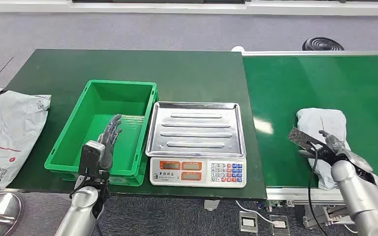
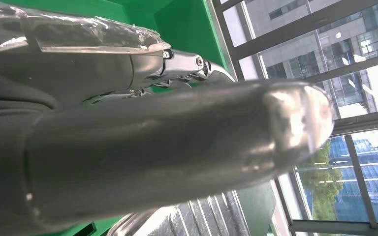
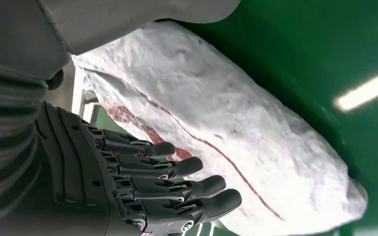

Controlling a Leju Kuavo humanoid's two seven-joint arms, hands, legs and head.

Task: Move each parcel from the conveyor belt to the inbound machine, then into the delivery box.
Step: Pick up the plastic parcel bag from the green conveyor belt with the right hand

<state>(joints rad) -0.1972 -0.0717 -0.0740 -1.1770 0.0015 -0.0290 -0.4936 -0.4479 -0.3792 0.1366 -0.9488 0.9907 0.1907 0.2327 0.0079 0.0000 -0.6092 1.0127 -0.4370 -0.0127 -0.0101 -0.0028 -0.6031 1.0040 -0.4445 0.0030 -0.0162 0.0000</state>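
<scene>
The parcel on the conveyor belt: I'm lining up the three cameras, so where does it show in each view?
Head view: parcel lies at the right, under the right hand.
Left wrist view: not in it.
Right wrist view: it fills the middle, beside the fingers.
Shared landmark: the belt.

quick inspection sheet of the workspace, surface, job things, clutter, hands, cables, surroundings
Surface: dark green table on the left, green conveyor belt on the right.
Job's things: grey parcel lies on the belt; scale with a bare steel tray; green box with no parcel visible inside.
Clutter: grey mailer bags at the table's left edge.
Hands: left hand over the box, holding nothing, fingers apart; right hand at the parcel, fingers open, not yet gripping.
Cables: black cable along the right arm; floor cables below the table edge.
Surroundings: grey floor, black round object beyond the belt.
</scene>
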